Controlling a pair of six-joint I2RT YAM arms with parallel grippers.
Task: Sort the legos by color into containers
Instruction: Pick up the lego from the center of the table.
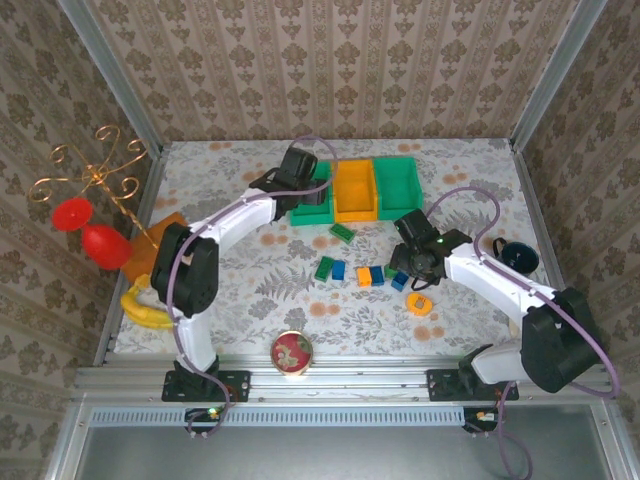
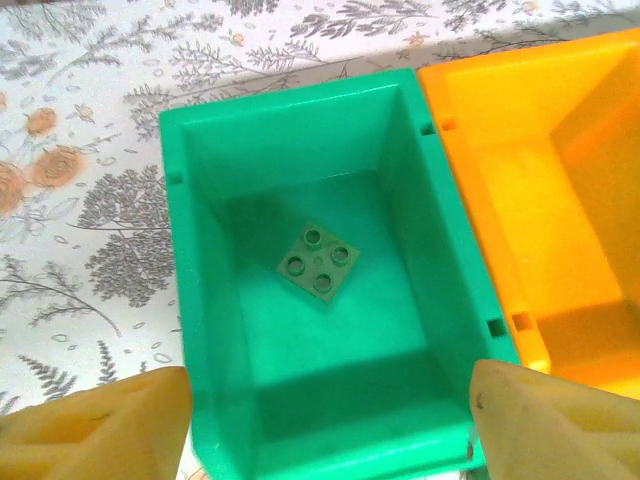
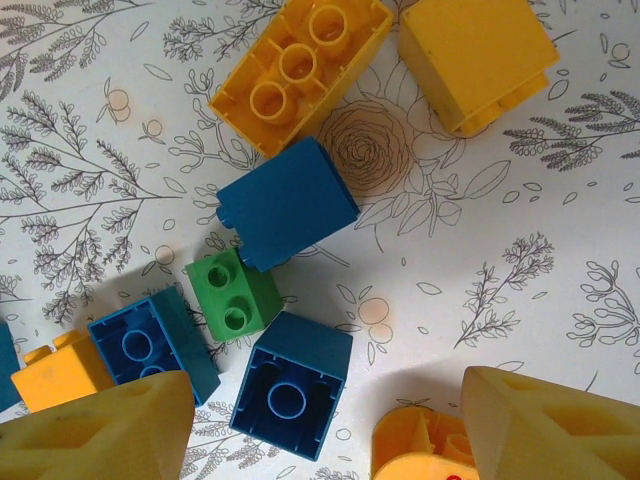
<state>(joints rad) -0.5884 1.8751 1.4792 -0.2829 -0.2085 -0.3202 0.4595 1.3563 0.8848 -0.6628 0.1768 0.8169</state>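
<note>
Above the left green bin, at the upper centre of the top view, your left end effector hangs with its fingers spread and nothing between them. The deposited green brick lies flat, studs up, on the bin floor, so treat that drop as complete. The orange bin stands against this bin's right side, and the right green bin closes the row.

Right of centre in the top view, your right end effector hovers over the loose legos on the counter. Its fingers stand apart and grip nothing. In the right wrist view, a blue brick sits at bottom centre, just above the gap between the fingers. A small green brick lies close against its upper left corner.

Step in hand, by judgement: pick selection on the right side. The next move calls for a straight descent so the fingers straddle the blue brick alone, clear of its green neighbour, before closing. Lift your left end effector clear of the bin, then direct it to the stray green brick just below the bins.
</note>
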